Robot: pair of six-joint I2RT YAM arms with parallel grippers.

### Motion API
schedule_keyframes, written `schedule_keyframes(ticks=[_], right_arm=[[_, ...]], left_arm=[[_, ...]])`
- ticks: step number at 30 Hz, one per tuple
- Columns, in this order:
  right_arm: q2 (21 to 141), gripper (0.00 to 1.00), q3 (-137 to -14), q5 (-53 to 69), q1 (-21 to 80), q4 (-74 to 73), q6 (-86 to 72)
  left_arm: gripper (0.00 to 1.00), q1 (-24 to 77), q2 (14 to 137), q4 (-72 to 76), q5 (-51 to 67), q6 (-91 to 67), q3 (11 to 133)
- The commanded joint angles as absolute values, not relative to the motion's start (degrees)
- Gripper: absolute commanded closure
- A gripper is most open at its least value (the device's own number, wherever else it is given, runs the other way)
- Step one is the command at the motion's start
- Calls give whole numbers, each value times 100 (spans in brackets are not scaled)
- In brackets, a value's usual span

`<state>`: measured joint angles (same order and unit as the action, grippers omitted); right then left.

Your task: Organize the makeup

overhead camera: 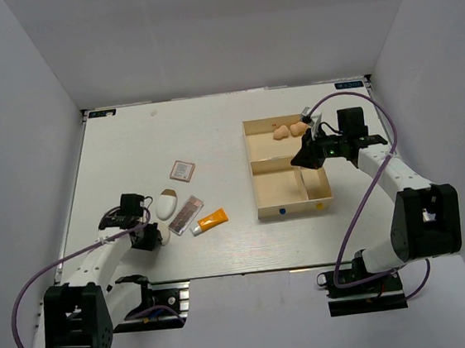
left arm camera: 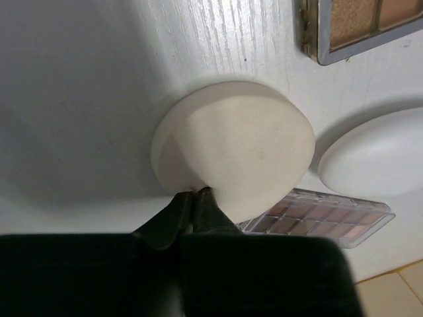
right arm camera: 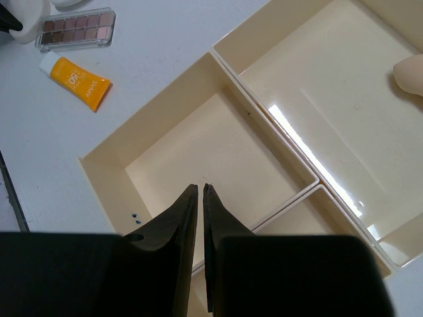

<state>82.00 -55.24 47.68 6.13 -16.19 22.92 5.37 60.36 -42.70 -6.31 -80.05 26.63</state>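
My left gripper (left arm camera: 197, 193) is shut on the near edge of the round cream puff (left arm camera: 234, 148), at the table's front left (overhead camera: 161, 234). Beside it lie the white egg-shaped piece (left arm camera: 377, 162), the long brown-pink palette (left arm camera: 317, 218) and the small square compact (left arm camera: 357, 23). In the top view the egg (overhead camera: 166, 204), palette (overhead camera: 185, 215), orange white-capped tube (overhead camera: 211, 220) and compact (overhead camera: 182, 170) lie left of the tray. Two peach sponges (overhead camera: 280, 131) (overhead camera: 298, 127) sit in the tray's far compartment. My right gripper (right arm camera: 199, 188) is shut and empty, above the tray's near-left compartment.
The cream three-compartment tray (overhead camera: 256, 184) stands right of centre; its rim also shows in the right wrist view (right arm camera: 158, 105). That view also shows the tube (right arm camera: 76, 79), the palette (right arm camera: 76, 28) and one sponge (right arm camera: 410, 72). White walls enclose the table.
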Motion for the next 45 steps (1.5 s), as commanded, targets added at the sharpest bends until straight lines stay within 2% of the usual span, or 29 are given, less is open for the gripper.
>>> schedule_keyframes(ticks=[1,7,11,12,14,17,20,25,27,35,37,38,39,42,43,45], right_arm=[[8060,86,-5537,4764,606,-1564,2294],[8060,86,-5555,4790,607,-1643,2329],[8077,86,-5607,4808,589,-1652,2277],[8068,86,-5616,4808,589,-1661,2276],[8068,86,-5634,4773,606,-1661,2241],[8016,86,-5660,4641,606,-1644,2198],[7937,86,-5625,4308,589,-1504,2040],[7779,85,-5625,3148,571,-1239,1644],[7691,85,-5625,2928,519,-1231,1635],[7339,84,-5484,2734,361,-1274,1608],[7286,84,-5476,2637,325,-1266,1573],[7269,84,-5476,2628,299,-1266,1573],[7251,84,-5476,2619,255,-1274,1573],[7198,83,-5476,2628,220,-1266,1591],[7207,83,-5476,2628,202,-1266,1591],[7216,82,-5467,2680,167,-1239,1573]], left_arm=[[99,510,5969,-4394,-992,-7612,2846],[100,650,5265,-4010,-810,-6313,4147],[100,650,5299,-2868,568,-5556,4500],[100,650,5387,-2056,945,-5363,4413],[100,711,5817,-1523,1813,-5326,4421],[100,843,6677,274,2781,-5309,4482],[100,1115,7845,1139,3538,-5239,5060],[100,1687,9883,1379,4104,-5037,6868],[100,1958,10325,1362,4122,-5010,7354],[100,2724,12233,608,3815,-4948,9684],[95,2864,12655,362,3596,-4940,9974],[90,2865,12761,230,3473,-4922,10219],[80,2935,12927,159,3419,-4913,10309],[61,2988,13087,-333,3138,-4817,10617],[50,2988,13113,-464,2990,-4799,10635],[38,3041,13131,-606,2892,-4746,10679]])
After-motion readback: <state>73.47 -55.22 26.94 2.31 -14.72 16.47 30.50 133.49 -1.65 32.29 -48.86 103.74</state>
